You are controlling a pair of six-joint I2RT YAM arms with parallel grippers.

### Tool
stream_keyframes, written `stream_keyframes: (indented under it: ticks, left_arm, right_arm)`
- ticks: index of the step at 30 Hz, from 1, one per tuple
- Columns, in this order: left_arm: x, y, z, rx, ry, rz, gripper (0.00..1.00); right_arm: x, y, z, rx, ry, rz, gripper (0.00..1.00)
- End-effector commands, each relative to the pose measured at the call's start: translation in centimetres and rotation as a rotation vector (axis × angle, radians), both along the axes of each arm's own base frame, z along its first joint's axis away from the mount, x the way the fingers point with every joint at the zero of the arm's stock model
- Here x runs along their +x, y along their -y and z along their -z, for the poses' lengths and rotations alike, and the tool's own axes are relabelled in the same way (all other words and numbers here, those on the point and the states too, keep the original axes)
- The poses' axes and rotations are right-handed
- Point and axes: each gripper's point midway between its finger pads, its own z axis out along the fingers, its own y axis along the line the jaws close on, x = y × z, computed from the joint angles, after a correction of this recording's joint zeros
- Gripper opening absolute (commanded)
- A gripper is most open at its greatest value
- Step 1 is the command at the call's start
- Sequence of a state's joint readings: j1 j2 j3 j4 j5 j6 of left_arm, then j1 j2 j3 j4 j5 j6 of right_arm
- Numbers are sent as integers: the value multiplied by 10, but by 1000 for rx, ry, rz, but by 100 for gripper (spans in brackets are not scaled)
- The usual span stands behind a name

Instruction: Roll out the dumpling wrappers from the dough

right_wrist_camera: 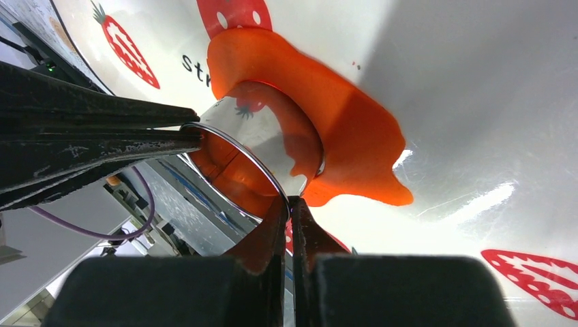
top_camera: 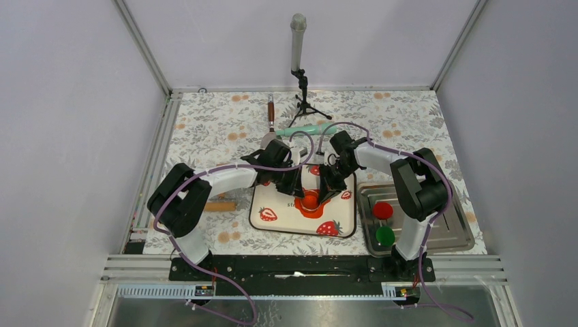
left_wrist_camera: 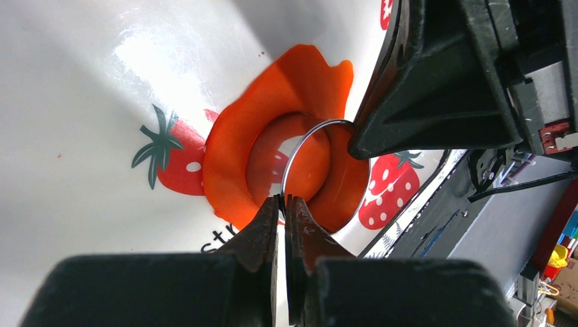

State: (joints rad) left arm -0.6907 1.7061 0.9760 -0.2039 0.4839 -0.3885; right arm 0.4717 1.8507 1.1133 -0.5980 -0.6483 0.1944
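Observation:
The dough (left_wrist_camera: pixel 232 157) is a flat, ragged orange-red sheet on the strawberry mat (top_camera: pixel 283 216). A small metal ring cutter (left_wrist_camera: pixel 347 191) stands pressed into it. My left gripper (left_wrist_camera: pixel 283 199) is shut on the ring's rim on one side. On the opposite side of the rim my right gripper (right_wrist_camera: pixel 291 201) is shut too. In the right wrist view the ring's shiny wall (right_wrist_camera: pixel 266 136) rises from the dough (right_wrist_camera: pixel 354 136). From above, both grippers (top_camera: pixel 303 191) (top_camera: pixel 322 191) meet over the dough (top_camera: pixel 310 203). The dough inside the ring is in view through its open top.
A metal tray (top_camera: pixel 450 231) at the right holds a crimson disc (top_camera: pixel 382 210) and a green disc (top_camera: pixel 385 235). A wooden rolling pin (top_camera: pixel 219 205) lies left of the mat. A spatula (top_camera: pixel 270 116), a green tool (top_camera: pixel 303 129) and a microphone stand (top_camera: pixel 298 68) are at the back.

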Motion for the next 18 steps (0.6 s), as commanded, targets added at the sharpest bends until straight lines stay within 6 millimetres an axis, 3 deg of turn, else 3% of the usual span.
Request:
stream_keyframes:
  ticks: [1,8,13,18]
  left_arm:
    - [6,2,-14,-29,36,30,0]
    - [8,0,-14,-30,41,25,0]
    - [13,0,-26,-46,47,18,0]
    - [21,-5,-50,-73,60,1,0]
  right_arm:
    - [7,0,-4,-2,68,-53,0]
    - [15,-2,-14,3,102,-67,0]
    - [29,-8,-48,34,167,-94,1]
    - [28,-4,-75,54,180,-113,11]
